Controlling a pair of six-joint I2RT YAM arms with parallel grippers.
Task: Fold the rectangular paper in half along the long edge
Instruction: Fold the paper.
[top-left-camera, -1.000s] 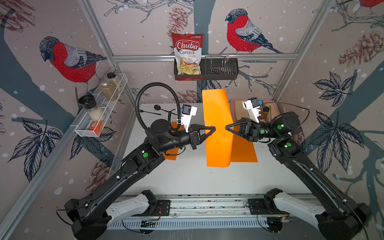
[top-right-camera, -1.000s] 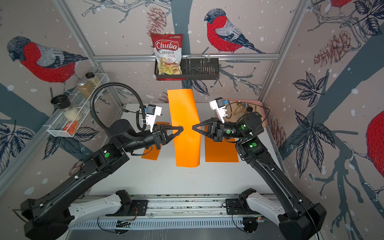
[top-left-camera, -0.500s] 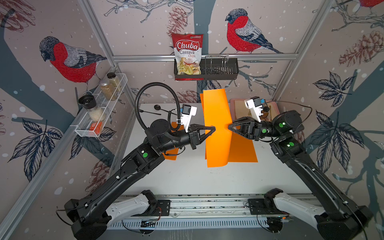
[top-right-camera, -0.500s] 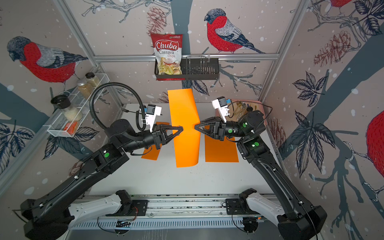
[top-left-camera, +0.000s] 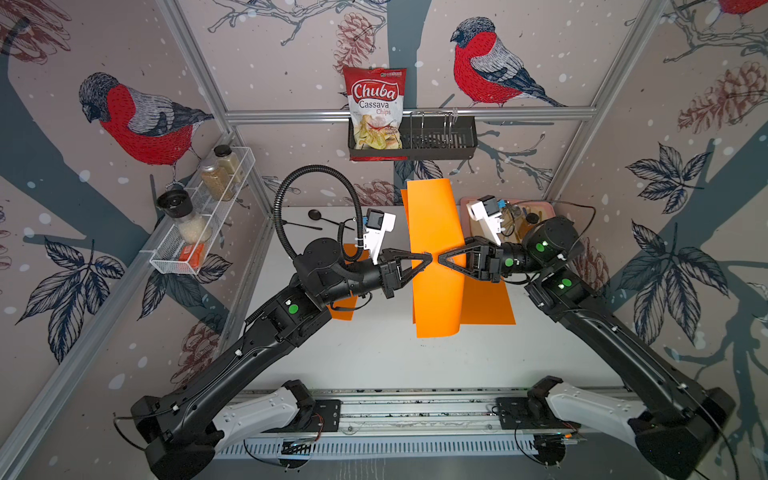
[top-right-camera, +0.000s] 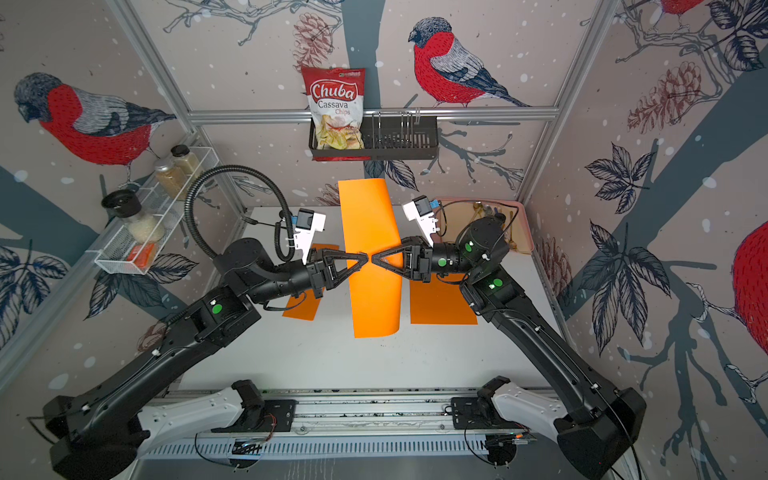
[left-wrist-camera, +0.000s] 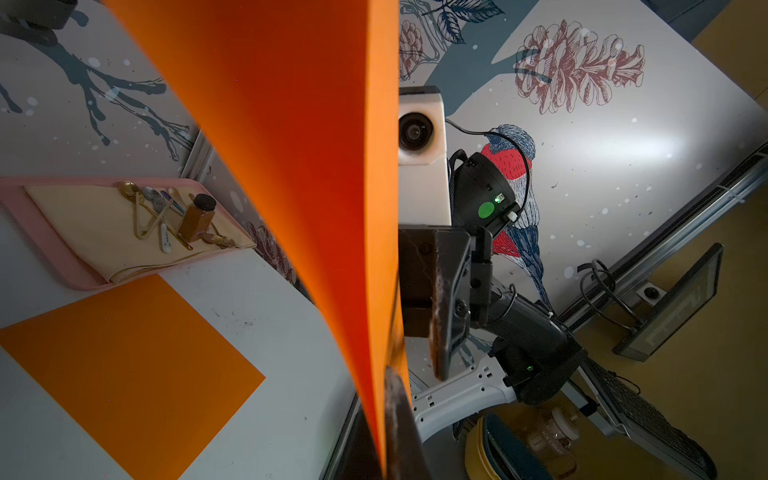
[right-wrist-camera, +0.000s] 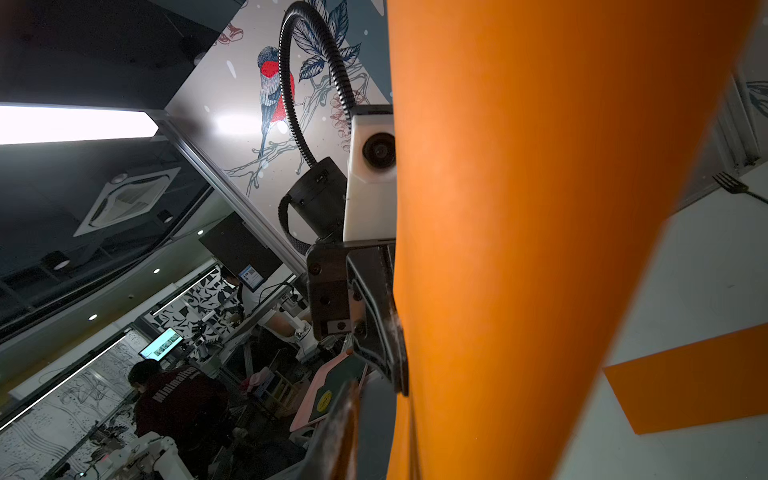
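The rectangular orange paper (top-left-camera: 434, 216) hangs upright in the air over the table's middle, bent over into two loose layers. My left gripper (top-left-camera: 429, 258) is shut on the paper's edges at mid-height; in the left wrist view (left-wrist-camera: 388, 415) both layers (left-wrist-camera: 291, 124) sit pinched in its jaws. My right gripper (top-left-camera: 441, 259) faces it tip to tip in both top views (top-right-camera: 374, 258). It stands open. In the right wrist view one finger (right-wrist-camera: 345, 436) stands clear of the sheet (right-wrist-camera: 540, 208), and the paper hides the other.
Two more orange sheets lie flat: one at the right (top-left-camera: 486, 299), one under the left arm (top-left-camera: 345, 309). A pink tray (top-left-camera: 465, 203) with cutlery and a jar sits back right, black utensils (top-left-camera: 316, 215) back left. A chips bag (top-left-camera: 376, 108) stands in the wall rack (top-left-camera: 436, 141).
My right gripper has let go of the paper, drawn back a little, then come in again toward the left gripper. The left gripper has kept its hold and place.
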